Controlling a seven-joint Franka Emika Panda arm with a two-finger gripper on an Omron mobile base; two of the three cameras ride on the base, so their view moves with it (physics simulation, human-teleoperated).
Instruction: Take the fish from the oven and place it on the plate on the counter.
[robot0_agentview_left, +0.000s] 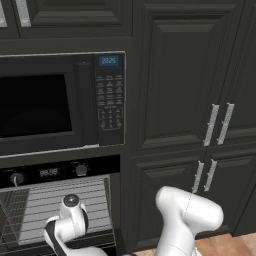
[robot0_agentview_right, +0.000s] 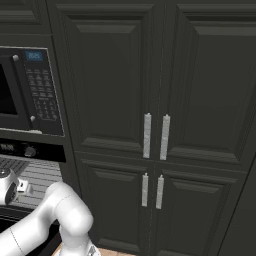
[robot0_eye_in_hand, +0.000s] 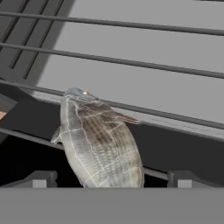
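Inside the oven (robot0_agentview_left: 60, 205), the fish (robot0_eye_in_hand: 98, 140) lies on a wire rack (robot0_eye_in_hand: 131, 61), centred between the gripper (robot0_eye_in_hand: 111, 179) fingertips (robot0_eye_in_hand: 41, 179), whose jaws stand wide apart, not touching it.

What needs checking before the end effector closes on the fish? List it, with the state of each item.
1. Oven open, racked interior exposed: ok.
2. Fish in sight, lying on the oven rack bars: ok.
3. End effector open, one fingertip on each side of the fish: ok.
4. Fish centred between the fingertips: ok, roughly; it sits slightly toward the left tip in the hand view.
5. Fingertips low enough to close on the body: cannot tell.
6. Plate ready on the counter: cannot tell.
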